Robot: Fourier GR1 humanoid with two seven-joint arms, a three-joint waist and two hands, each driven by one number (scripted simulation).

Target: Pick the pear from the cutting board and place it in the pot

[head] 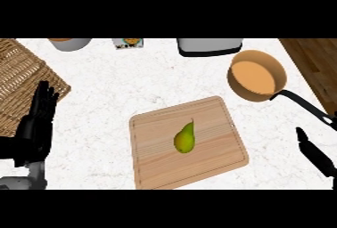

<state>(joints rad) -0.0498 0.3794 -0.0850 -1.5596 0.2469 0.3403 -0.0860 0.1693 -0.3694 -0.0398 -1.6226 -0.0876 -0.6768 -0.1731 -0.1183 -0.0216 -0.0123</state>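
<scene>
Left hand (36,127) rests at the counter's (132,84) left edge, fingers straight and upright, holding nothing. Right hand (314,153) shows only dark fingers at the right edge, extended, nothing pinched. The pear (185,137), smooth, green-yellow, tapered, lies mid cutting board (158,171), a grained wooden slab. The pot (257,75), round, copper-toned, black-handled, stands farther right. Judgement: nothing done; grasp, carry and placement all remain.

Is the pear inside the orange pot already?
No, the pear lies on the wooden cutting board, and the pot up to the right holds nothing.
</scene>
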